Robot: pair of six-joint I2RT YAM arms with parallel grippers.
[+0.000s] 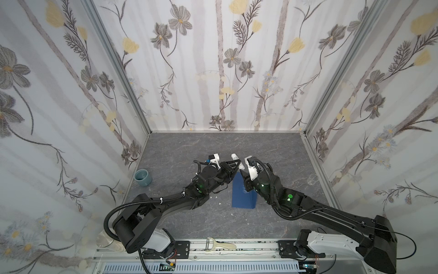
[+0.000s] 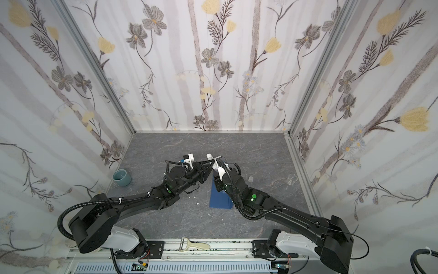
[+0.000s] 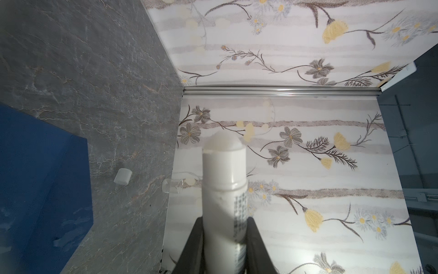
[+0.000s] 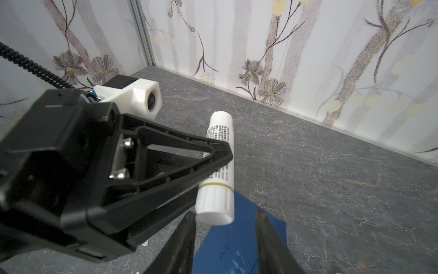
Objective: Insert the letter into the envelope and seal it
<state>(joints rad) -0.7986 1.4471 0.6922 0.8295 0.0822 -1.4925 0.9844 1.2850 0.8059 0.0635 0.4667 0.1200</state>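
Both top views look steeply down from high at the near edge, the whole bench (image 1: 272,151) at lower centre. The left wrist camera sits close behind the glue stick (image 3: 224,185), facing a wall corner (image 3: 260,89); the right wrist camera looks low across the bench, sharing that stick and the envelope (image 4: 237,246).

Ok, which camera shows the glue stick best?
The right wrist view: nearly the whole glue stick, label included, clamped by the jaws of the left gripper. The left wrist view shows only its upper half and uncapped tip; both top views show it small, partly hidden.
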